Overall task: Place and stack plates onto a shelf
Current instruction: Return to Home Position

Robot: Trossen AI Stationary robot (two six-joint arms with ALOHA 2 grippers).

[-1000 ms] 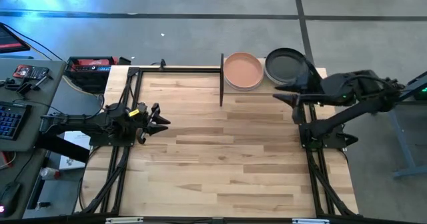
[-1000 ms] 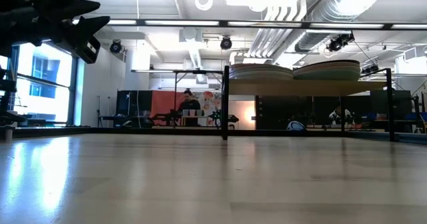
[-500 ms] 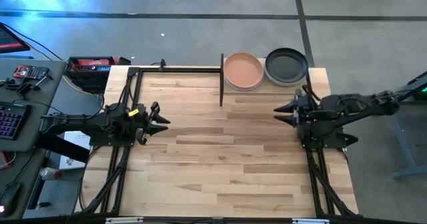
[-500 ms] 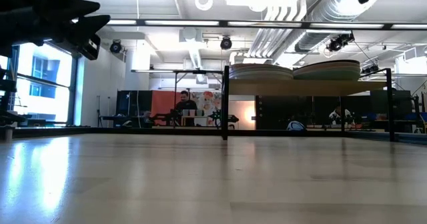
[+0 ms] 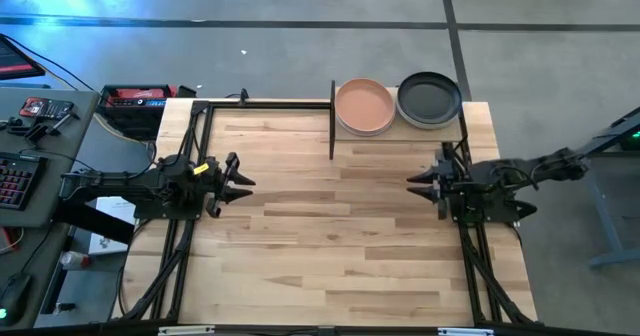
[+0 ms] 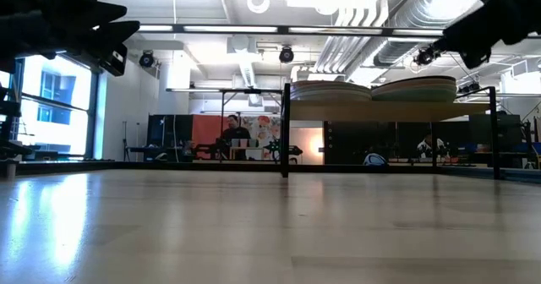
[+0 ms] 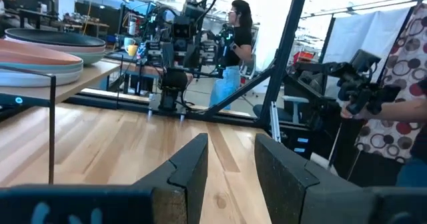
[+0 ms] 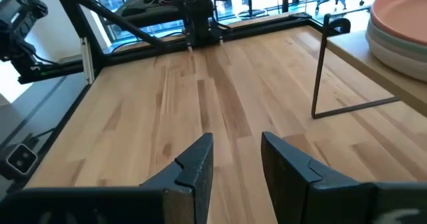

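The plates point(image 6: 330, 91) sit in two stacks side by side on the shelf point(image 5: 397, 133) at the far edge of the table point(image 5: 330, 236). A terracotta plate point(image 5: 363, 104) tops the stack nearer the table's middle, and a black plate point(image 5: 430, 98) tops the other. The right gripper point(image 5: 414, 181) hovers over the table's right side, near the shelf's front, its fingers parted a little and holding nothing. The left gripper point(image 5: 243, 181) hangs at the left side, well apart from the shelf, likewise slightly parted and empty.
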